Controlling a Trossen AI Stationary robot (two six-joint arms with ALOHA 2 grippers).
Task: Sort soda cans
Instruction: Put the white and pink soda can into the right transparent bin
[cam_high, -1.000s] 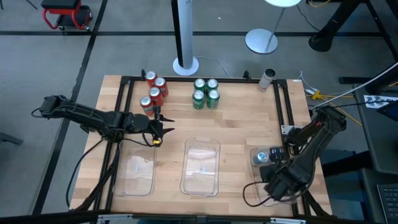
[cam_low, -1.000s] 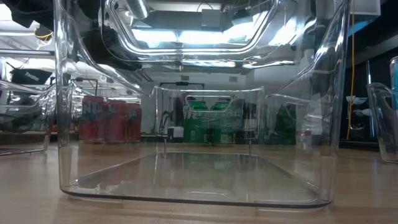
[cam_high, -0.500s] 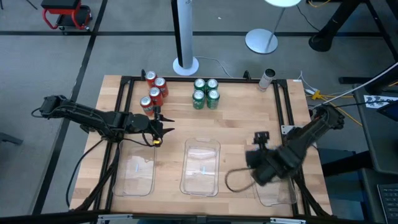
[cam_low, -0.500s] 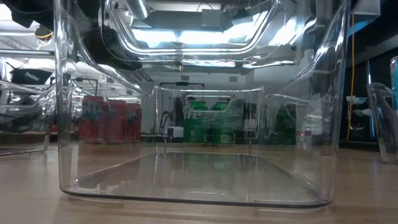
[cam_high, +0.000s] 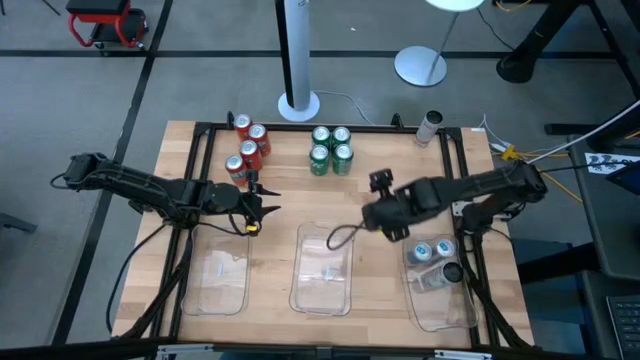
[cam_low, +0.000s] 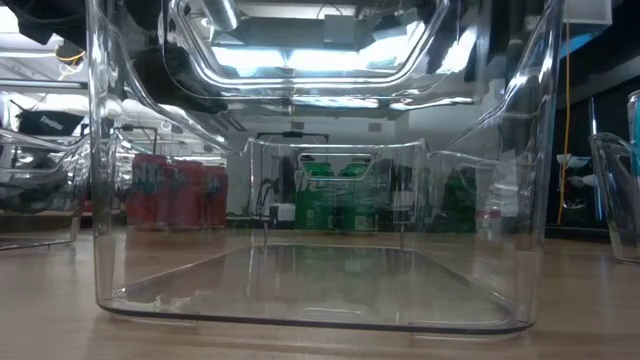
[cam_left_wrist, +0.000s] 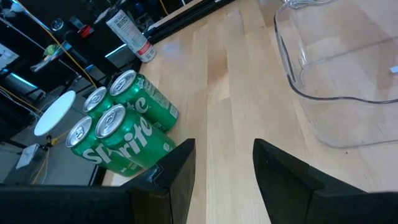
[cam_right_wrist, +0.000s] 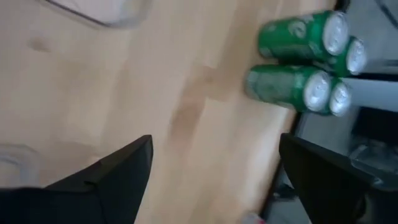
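Several red soda cans (cam_high: 247, 146) stand upright at the far left of the table, and several green ones (cam_high: 331, 149) stand in a block at the far middle. Silver-blue cans (cam_high: 433, 252) lie in the clear tray at the near right (cam_high: 445, 305). My left gripper (cam_high: 264, 203) hovers open just on the near side of the red cans, with bare table between its fingers (cam_left_wrist: 224, 168). My right gripper (cam_high: 379, 183) hangs open over the table's middle, to the near right of the green cans (cam_right_wrist: 305, 59), and holds nothing.
Two more clear trays stand along the near edge, one at the left (cam_high: 218, 280) and one in the middle (cam_high: 325, 270). A pale cylinder (cam_high: 430, 126) stands at the far right by the black frame rail (cam_high: 455, 170). Bare wood lies between the cans and the trays.
My right gripper has swung from over the near-right tray toward the table's middle and far edge, nearer the green cans, rising a little and turning at the wrist. It has stayed open. The cans in that tray now show uncovered.
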